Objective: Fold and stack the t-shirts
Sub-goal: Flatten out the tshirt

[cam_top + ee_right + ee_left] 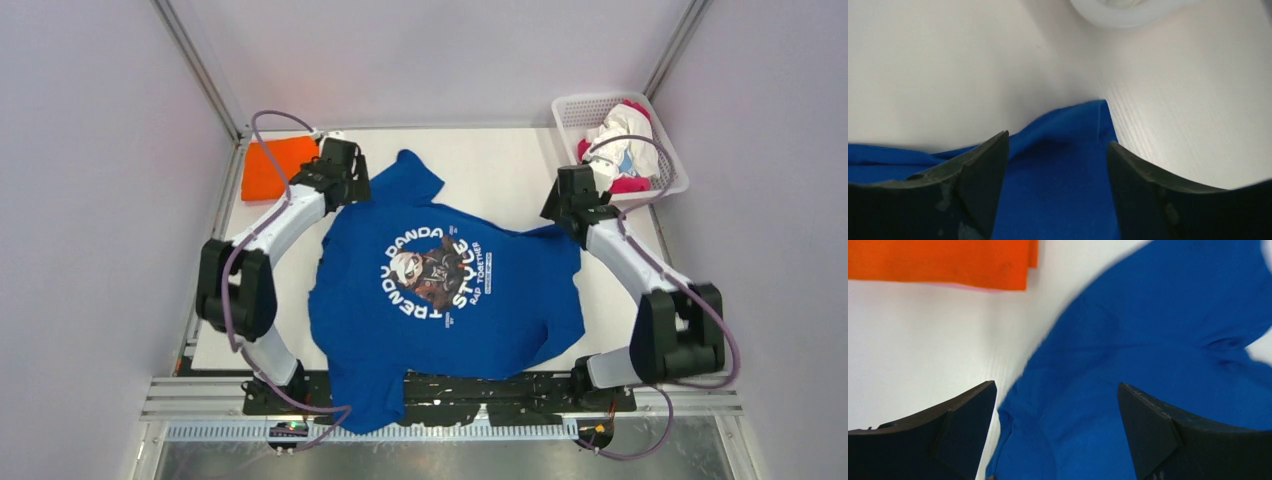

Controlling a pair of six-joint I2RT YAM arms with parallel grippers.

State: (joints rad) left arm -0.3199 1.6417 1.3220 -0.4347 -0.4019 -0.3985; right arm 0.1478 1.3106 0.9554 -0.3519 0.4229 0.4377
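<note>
A royal blue t-shirt (440, 300) with a round white-lettered print lies spread on the white table, print up, one sleeve hanging over the near edge. My left gripper (352, 192) is open above the shirt's far left sleeve; its jaws stand wide over blue cloth (1128, 355). My right gripper (562, 222) is open above the shirt's right corner (1068, 165), which lies between the jaws. A folded bright orange shirt (272, 167) lies at the far left and shows in the left wrist view (943, 262). Magenta and white shirts (625, 150) are bunched in the basket.
A white plastic lattice basket (575, 108) stands at the far right corner; its rim shows in the right wrist view (1128, 12). Grey walls enclose the table. Bare table surface (500, 170) lies between shirt and back wall.
</note>
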